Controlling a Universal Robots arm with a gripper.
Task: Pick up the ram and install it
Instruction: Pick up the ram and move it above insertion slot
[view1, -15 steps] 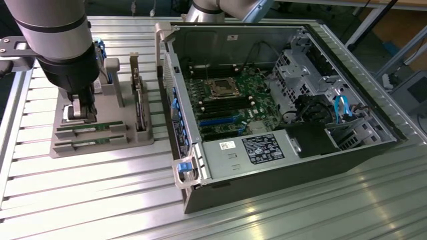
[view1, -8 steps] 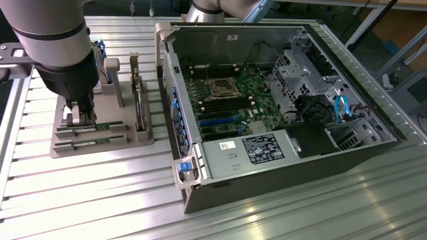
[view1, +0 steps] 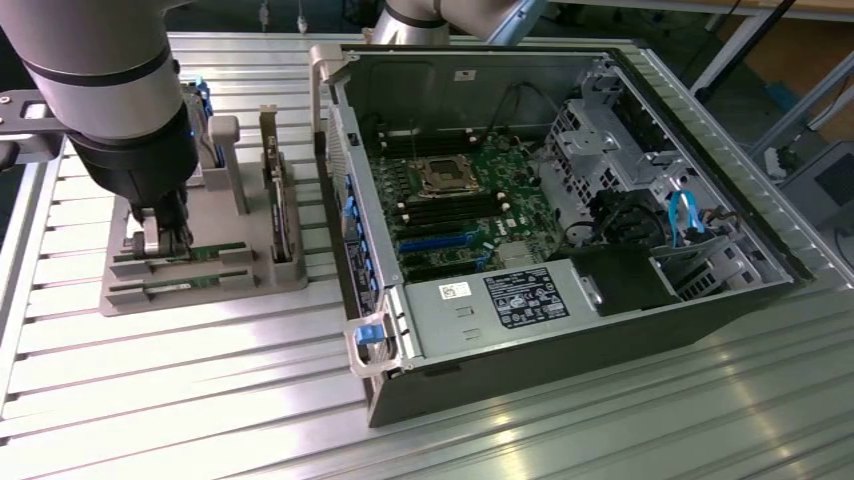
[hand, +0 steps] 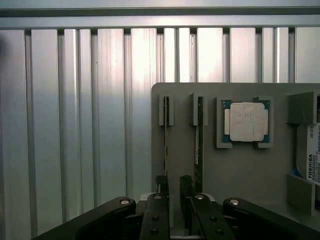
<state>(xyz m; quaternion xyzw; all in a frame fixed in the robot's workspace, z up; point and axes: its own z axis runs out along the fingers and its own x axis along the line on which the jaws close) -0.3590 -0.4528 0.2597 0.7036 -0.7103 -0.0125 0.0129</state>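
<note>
Two ram sticks stand on edge in slots of a grey fixture (hand: 240, 175). In the wrist view one ram stick (hand: 165, 130) runs down to my fingertips, and the other ram stick (hand: 199, 150) lies beside it. My gripper (hand: 173, 189) is low over the near end of the first stick. It is open, with a narrow gap between its dark fingers (hand: 161, 187). In the exterior view the gripper (view1: 170, 240) reaches down at the fixture (view1: 280, 280), right at the rear ram stick (view1: 214, 256), with the front stick (view1: 180, 290) below it.
An open computer case (view1: 694, 300) with its motherboard (view1: 454, 200) lies at the exterior view's right of the fixture. The fixture also holds a silver processor (hand: 246, 121), a hard drive (hand: 311, 155) and an upright card (view1: 278, 210). Everything rests on a ribbed aluminium table (view1: 200, 400).
</note>
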